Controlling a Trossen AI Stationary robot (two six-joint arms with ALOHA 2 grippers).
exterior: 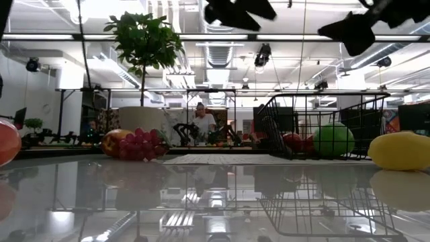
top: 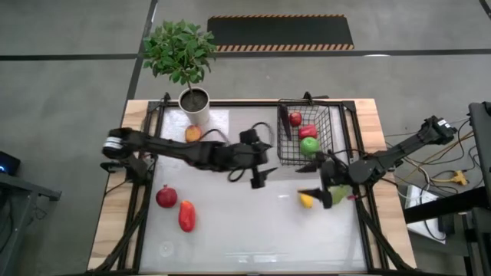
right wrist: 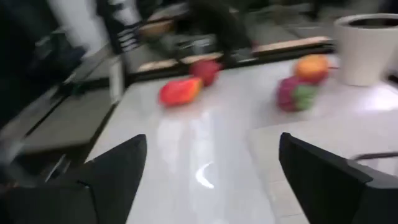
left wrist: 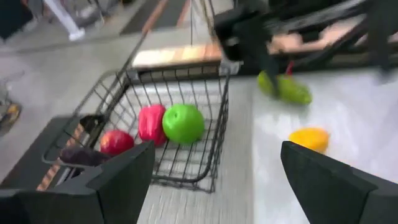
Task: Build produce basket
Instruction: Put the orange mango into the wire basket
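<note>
Your left tool [top: 261, 170] hangs open and empty beside the basket [top: 285, 153], which holds a green apple [top: 309, 146]. Your right tool [top: 326, 189], open too, hovers over the lemon [top: 306, 200] and cucumber [top: 340, 195] on the desk [top: 253, 222].

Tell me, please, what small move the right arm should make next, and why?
Probably lower the right claw onto the yellow lemon. Its jaws stand open well above the table, the lemon lies loose below them, and the basket already holding a green apple is close by. The left claw hovers open mid-table.
</note>
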